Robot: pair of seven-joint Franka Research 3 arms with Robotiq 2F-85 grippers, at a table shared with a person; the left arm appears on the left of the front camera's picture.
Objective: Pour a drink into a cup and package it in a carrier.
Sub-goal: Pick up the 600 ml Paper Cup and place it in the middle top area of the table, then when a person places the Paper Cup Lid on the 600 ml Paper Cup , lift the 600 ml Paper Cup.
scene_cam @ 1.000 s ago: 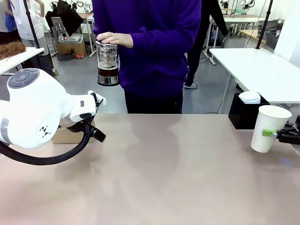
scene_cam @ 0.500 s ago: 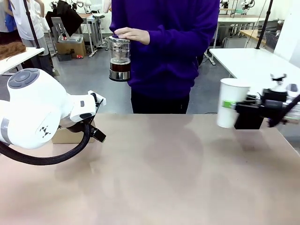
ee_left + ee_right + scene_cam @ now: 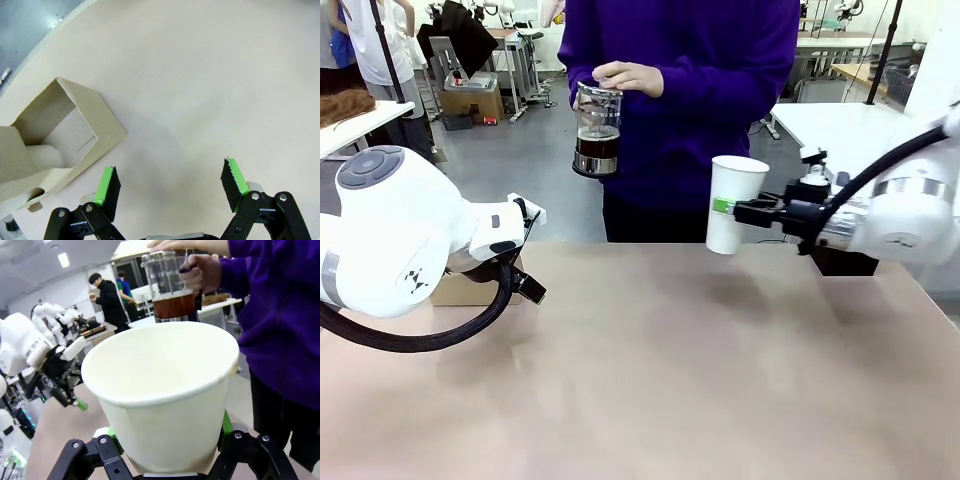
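A person in a purple sweater holds a clear glass press pot (image 3: 598, 128) by its top at the table's far side. The dark brown drink (image 3: 598, 150) fills its lower part. My right gripper (image 3: 738, 210) is shut on the tall white cup (image 3: 731, 203), which hangs lidless above the far middle of the table. In the right wrist view the cup (image 3: 165, 385) sits between the green pads, with the pot (image 3: 172, 290) just behind its rim. My left gripper (image 3: 169, 172) stands open over bare table beside the brown cardboard carrier (image 3: 65, 132).
My bulky left arm (image 3: 400, 240) stands over the table's left part, with the carrier (image 3: 465, 291) behind it. A black box (image 3: 842, 262) shows partly behind my right arm at the far right. A white table (image 3: 850, 130) stands beyond.
My right arm has lifted the cup from the table's right edge and carried it left toward the person. The person has stepped right with the press pot. The left arm has stayed still.
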